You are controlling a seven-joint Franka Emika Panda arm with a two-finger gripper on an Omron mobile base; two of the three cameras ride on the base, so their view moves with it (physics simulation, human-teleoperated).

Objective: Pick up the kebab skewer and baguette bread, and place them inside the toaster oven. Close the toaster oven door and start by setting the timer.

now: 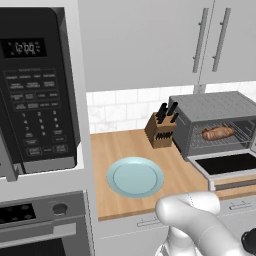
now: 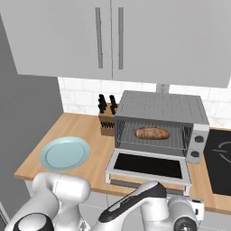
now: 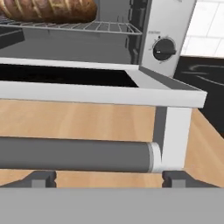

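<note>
The toaster oven (image 2: 161, 107) stands on the wooden counter, and the toaster oven door (image 2: 149, 166) lies folded down flat. On the wire rack inside rests the baguette bread (image 2: 152, 133), also seen in the hand view as a baguette bread (image 3: 48, 9) at the top left. The kebab skewer is hidden. My gripper (image 3: 109, 178) is open, low in front of the door, with its fingertips (image 3: 43, 178) set wide apart just under the door's dark grey handle bar (image 3: 74, 154). Nothing is held.
An empty light blue plate (image 1: 135, 177) sits on the counter to the oven's left, with a knife block (image 1: 161, 129) behind it. A dark knob (image 3: 164, 49) is on the oven's right panel. A black cooktop (image 2: 219, 155) lies right of the oven, and a microwave (image 1: 35, 90) stands far left.
</note>
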